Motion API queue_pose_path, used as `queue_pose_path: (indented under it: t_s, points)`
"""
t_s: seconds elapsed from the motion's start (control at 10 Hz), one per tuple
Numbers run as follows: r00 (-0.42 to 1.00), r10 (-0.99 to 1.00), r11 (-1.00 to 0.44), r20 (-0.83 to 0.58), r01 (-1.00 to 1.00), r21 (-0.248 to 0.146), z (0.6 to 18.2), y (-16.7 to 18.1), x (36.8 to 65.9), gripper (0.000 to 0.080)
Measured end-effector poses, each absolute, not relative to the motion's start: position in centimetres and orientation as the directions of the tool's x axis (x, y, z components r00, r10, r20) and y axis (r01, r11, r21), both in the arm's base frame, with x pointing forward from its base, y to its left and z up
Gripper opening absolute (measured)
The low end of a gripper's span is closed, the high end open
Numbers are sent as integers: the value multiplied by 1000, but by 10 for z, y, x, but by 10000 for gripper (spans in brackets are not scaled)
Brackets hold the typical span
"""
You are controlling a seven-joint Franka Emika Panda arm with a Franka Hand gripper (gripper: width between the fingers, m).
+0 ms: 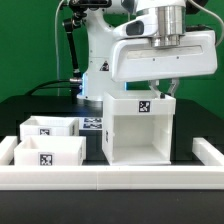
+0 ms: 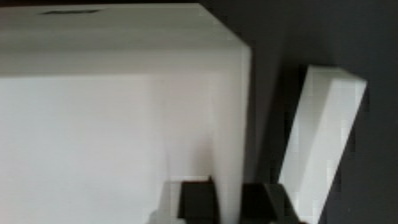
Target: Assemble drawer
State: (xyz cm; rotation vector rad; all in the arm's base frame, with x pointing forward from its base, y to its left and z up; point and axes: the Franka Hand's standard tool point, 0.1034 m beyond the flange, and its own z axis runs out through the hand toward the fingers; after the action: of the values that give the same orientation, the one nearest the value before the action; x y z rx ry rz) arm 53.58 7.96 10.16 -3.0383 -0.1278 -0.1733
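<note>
While the gripper (image 1: 164, 90) is hanging just over the housing (image 1: 140, 130), near its top edge toward the exterior view's right, the housing is standing upright on the table (image 1: 94, 148), its open front facing the camera. Two trays are lying to the exterior view's left of it: the rear tray (image 1: 50, 127) and the front tray (image 1: 48, 153), just behind the wall (image 1: 110, 178). Dark fingers (image 2: 196, 202) are showing nearly shut astride a white edge; the jaws are pinching it.
</note>
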Motion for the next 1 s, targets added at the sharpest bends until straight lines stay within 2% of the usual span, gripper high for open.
queue_pose_path:
  t_s: [0.3,0.7,1.0]
  points:
    - [986,39,-993,163,57,-104,102,82,565,39]
    - [984,37,-993,175,56,-105,103,83,568,41]
    - [972,-171,-978,162,-147,-150,106,85,571,41]
